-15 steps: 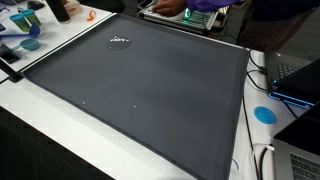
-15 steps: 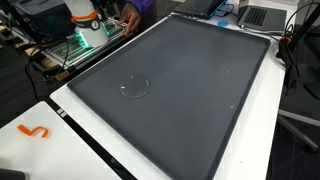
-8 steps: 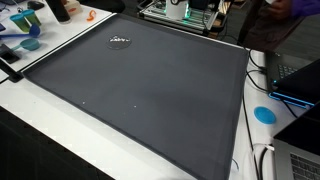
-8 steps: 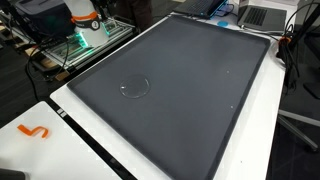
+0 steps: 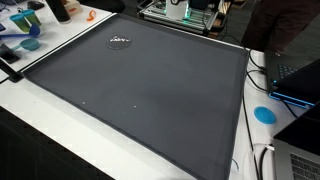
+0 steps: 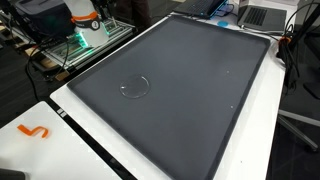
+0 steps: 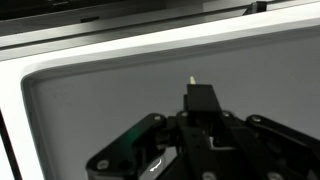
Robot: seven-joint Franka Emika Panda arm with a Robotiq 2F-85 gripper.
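My gripper shows in the wrist view and at the top of the second exterior view. Its two black fingers look like one block over a large dark grey mat, nearly shut on a thin pale thing. Its tip sticks out just past the fingertips; I cannot tell what it is. In both exterior views the mat covers most of a white table, and a small clear ring lies on it. The arm itself shows in part in the second, rising from the robot's base.
An orange hook-shaped piece lies on the white table border. Blue dishes, a dark bottle, a blue disc, laptops and a lit metal rack ring the mat. A person stands behind.
A person's bare hand at the rack behind the mat has pulled away and out of sight. The ring and mat have not moved.
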